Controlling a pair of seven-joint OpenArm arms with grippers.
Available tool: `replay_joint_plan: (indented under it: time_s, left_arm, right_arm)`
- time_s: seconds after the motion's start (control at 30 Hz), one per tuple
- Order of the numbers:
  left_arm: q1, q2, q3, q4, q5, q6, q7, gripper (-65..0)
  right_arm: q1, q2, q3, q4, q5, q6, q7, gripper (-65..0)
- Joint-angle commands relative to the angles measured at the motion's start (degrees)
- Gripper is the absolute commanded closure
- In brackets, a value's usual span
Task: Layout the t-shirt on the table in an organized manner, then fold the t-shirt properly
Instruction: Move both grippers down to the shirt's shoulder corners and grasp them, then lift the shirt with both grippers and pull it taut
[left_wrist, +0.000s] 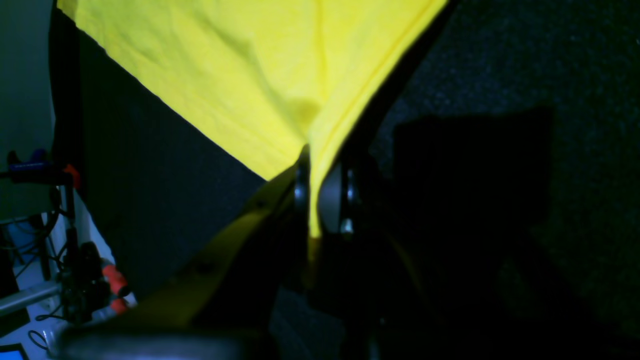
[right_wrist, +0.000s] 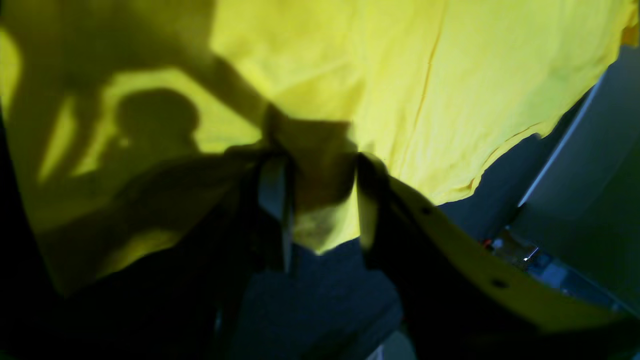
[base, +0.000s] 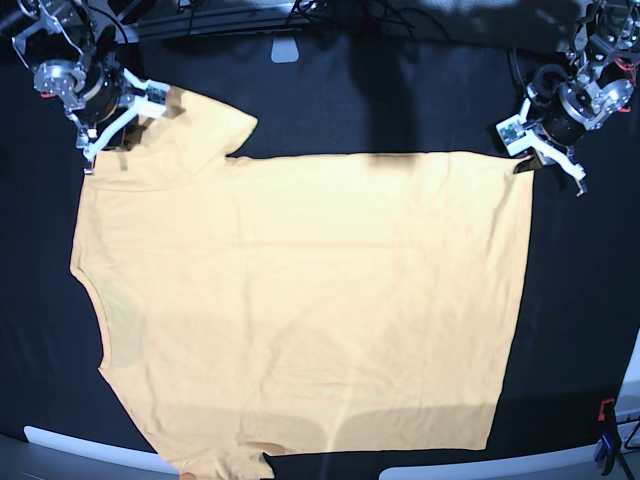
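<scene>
- Overhead, the t-shirt (base: 300, 310) is seen spread nearly flat across the table (base: 580, 300), its neckline toward the base view's left edge and its hem toward the right; light wrinkles are visible across the body.
- No print, label or writing can be made out on the cloth in any view.
- The left gripper (left_wrist: 320, 192) is closed on the t-shirt (left_wrist: 240, 75): a thin fold of the hem corner is pinched between its two fingers, as shown in the left wrist view. In the base view this gripper (base: 528, 150) sits at the shirt's far right corner.
- The right gripper (right_wrist: 320, 200) is held partly apart, with a bunched bit of the t-shirt (right_wrist: 450, 90) lying between its fingers; whether the cloth is actually gripped cannot be told. In the base view it (base: 125, 110) is placed at the far-left sleeve.
- A red-and-black clamp (base: 606, 425) is fixed at the table's near right edge.
</scene>
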Motion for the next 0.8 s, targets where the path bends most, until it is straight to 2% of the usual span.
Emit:
replay_joint_plan:
  time_s: [0.0, 0.13, 0.2, 0.3, 0.43, 0.6, 0.77]
  left_arm:
    - [-0.1, -0.8, -0.3, 0.5, 0.0, -0.3, 0.2, 0.0]
    - [-0.1, -0.8, -0.3, 0.5, 0.0, -0.3, 0.2, 0.0]
    - [0.0, -0.8, -0.3, 0.5, 0.0, -0.3, 0.2, 0.0]
    - [0.4, -0.9, -0.3, 0.5, 0.0, -0.3, 0.2, 0.0]
    - [2.4, -1.8, -0.3, 1.5, -0.1, -0.3, -0.1, 0.0]
    - [7.8, -5.7, -0.3, 5.7, -3.8, -0.3, 0.0, 0.0]
    - [15.1, -8.7, -0.4, 10.0, -4.6, -0.3, 0.7, 0.0]
  right_arm:
    - [0.5, 0.8, 0.3, 0.6, 0.0, -0.4, 0.1, -14.5]
    - [0.7, 0.8, 0.3, 0.6, 0.0, -0.5, 0.0, 0.0]
    - [0.5, 0.8, 0.3, 0.7, -0.1, -1.2, -0.7, 0.0]
    - [-0.8, 1.0, 0.3, 2.1, 0.0, -1.8, -5.2, 0.0]
    - [-4.9, 3.8, 0.4, 4.9, 0.0, -1.8, -8.5, 0.0]
    - [-10.9, 6.1, 0.4, 8.4, 2.9, -5.5, -14.2, 0.0]
    - [-16.8, 6.2, 0.5, 9.8, 2.5, -5.7, -16.1, 0.0]
